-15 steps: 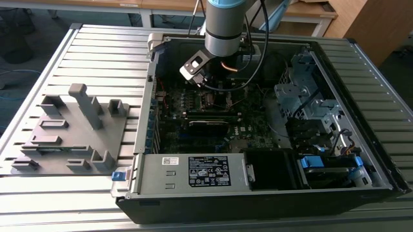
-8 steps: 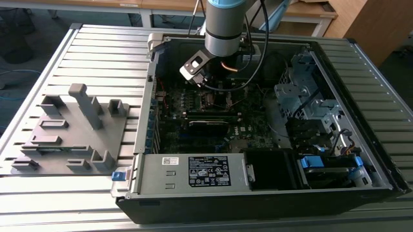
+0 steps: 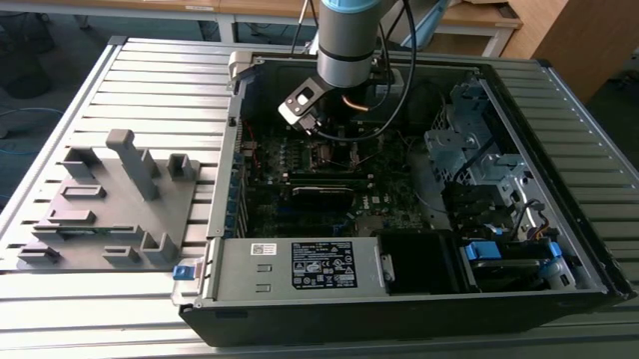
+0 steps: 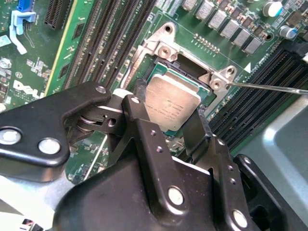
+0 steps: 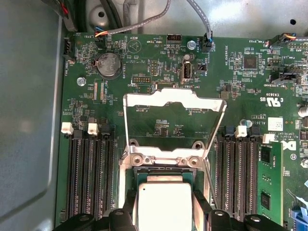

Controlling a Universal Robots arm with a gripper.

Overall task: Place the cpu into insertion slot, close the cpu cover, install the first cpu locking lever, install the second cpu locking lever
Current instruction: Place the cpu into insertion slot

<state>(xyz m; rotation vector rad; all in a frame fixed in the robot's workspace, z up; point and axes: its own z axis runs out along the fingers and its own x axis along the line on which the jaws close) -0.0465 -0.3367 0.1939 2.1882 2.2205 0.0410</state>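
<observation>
Two fingers (image 4: 138,110) of pincer (image 4: 171,108) clamped on cpu (image 4: 168,96) sides, over insertion slot (image 4: 190,74); cpu cover (image 5: 174,100) upright.

An open PC case (image 3: 399,318) is laid flat on a slatted metal table (image 3: 150,82), with a grey moulded fixture (image 3: 100,217) parked just beside it on the exterior view's left. A coin battery (image 5: 109,65) and a green memory stick (image 5: 268,187) are seen on the motherboard (image 5: 231,72).

The exterior view looks steeply down from well back onto the open computer case (image 3: 399,299), while both wrist views hover close over its motherboard (image 5: 163,62), the first squarely, the second at a slant, sharing the chip (image 4: 171,103) (image 5: 164,204).
</observation>
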